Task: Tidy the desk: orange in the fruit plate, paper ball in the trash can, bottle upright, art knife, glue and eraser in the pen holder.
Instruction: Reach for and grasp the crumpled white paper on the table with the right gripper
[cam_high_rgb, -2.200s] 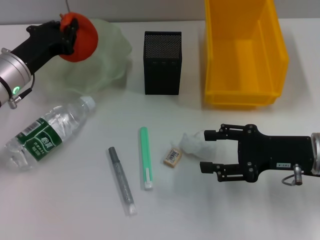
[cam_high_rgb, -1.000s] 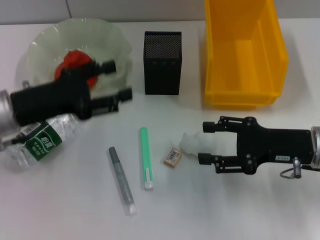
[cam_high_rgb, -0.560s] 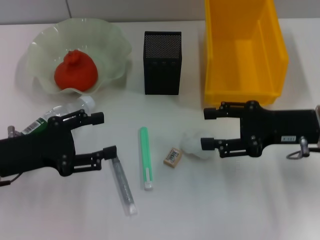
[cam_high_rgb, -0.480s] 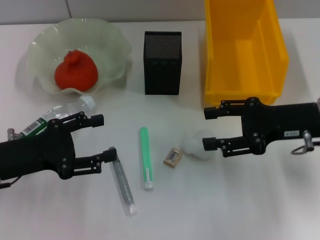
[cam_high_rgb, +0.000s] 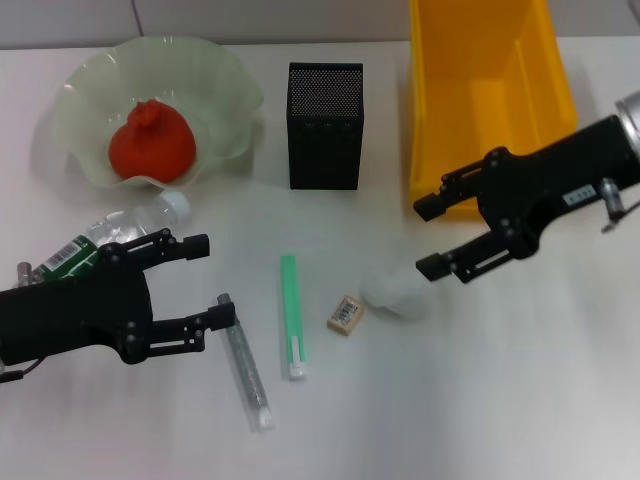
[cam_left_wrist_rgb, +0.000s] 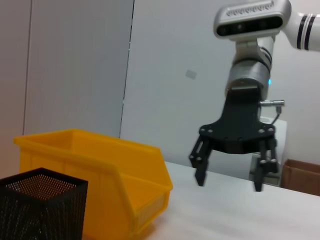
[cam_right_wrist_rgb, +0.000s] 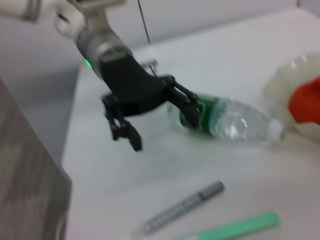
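From the head camera, the orange (cam_high_rgb: 150, 139) sits inside the fruit plate (cam_high_rgb: 225, 95) at about ten o'clock on the desk. The pen holder (cam_high_rgb: 325, 125) stands upright near twelve o'clock, and the trash can (cam_high_rgb: 490, 100) is at one o'clock. The bottle (cam_high_rgb: 95, 240) lies on its side at nine o'clock, partly hidden by the left gripper (cam_high_rgb: 208, 282), whose jaws are spread wide and hold nothing. Beside its lower finger lies a grey pen-like tool (cam_high_rgb: 245, 362), and next to that a green stick (cam_high_rgb: 291, 315), both toward six o'clock. The eraser (cam_high_rgb: 343, 312) lies near centre, with the paper ball (cam_high_rgb: 390, 290) just beside it toward three o'clock. The right gripper (cam_high_rgb: 428, 236) hangs at two o'clock, jaws wide apart and empty, its lower fingertip next to the paper ball.

The left wrist camera shows the pen holder (cam_left_wrist_rgb: 40, 210), the trash can (cam_left_wrist_rgb: 107, 180) and, farther off, the right gripper (cam_left_wrist_rgb: 228, 178) open above the desk.

The right wrist camera shows the left gripper (cam_right_wrist_rgb: 162, 125) open over the lying bottle (cam_right_wrist_rgb: 235, 120), with the grey tool (cam_right_wrist_rgb: 182, 207), the green stick (cam_right_wrist_rgb: 235, 227) and the orange (cam_right_wrist_rgb: 305, 107) in the fruit plate (cam_right_wrist_rgb: 285, 80).
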